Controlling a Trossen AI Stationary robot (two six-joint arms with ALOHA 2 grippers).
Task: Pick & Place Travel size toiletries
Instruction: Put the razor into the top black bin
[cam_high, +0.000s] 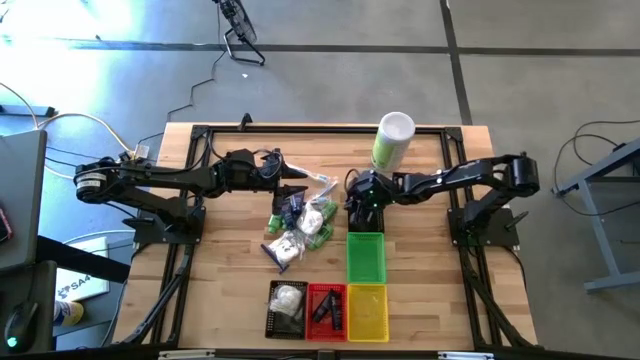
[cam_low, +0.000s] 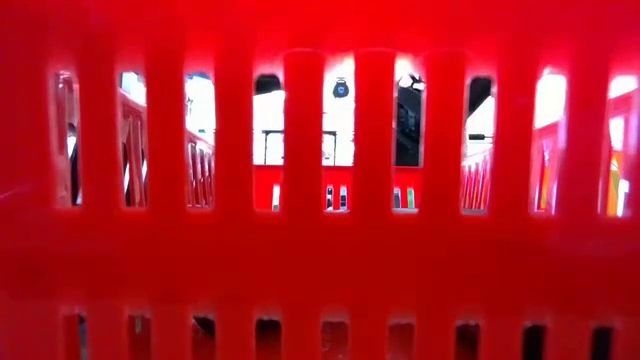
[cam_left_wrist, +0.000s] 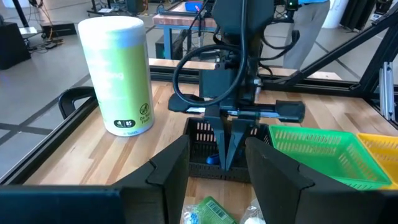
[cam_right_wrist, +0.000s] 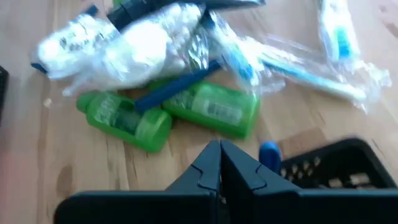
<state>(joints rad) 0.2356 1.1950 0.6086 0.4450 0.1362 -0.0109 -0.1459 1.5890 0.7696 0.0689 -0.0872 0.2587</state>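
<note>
The travel size toiletries (cam_high: 300, 225) lie in a loose pile on the wooden table's middle: two green bottles (cam_right_wrist: 124, 118), a dark blue tube (cam_right_wrist: 171, 92), white crinkly pouches (cam_right_wrist: 118, 40) and clear-wrapped sticks (cam_right_wrist: 311, 68). My right gripper (cam_right_wrist: 219, 146) is shut with nothing between its fingers. It slants down just right of the pile, beside a small black basket (cam_right_wrist: 336, 168) that holds a blue-capped item (cam_right_wrist: 268, 152). My left gripper (cam_high: 298, 190) is held open and level over the pile's far left side, with nothing between its fingers (cam_left_wrist: 171, 171).
A tall green-and-white canister (cam_high: 392, 140) stands at the far edge, behind my right gripper. A green basket (cam_high: 365, 258) sits near the black one. Black (cam_high: 287, 308), red (cam_high: 326, 308) and yellow (cam_high: 367, 312) baskets line the near edge. The red basket's wall (cam_low: 320, 250) fills the low view.
</note>
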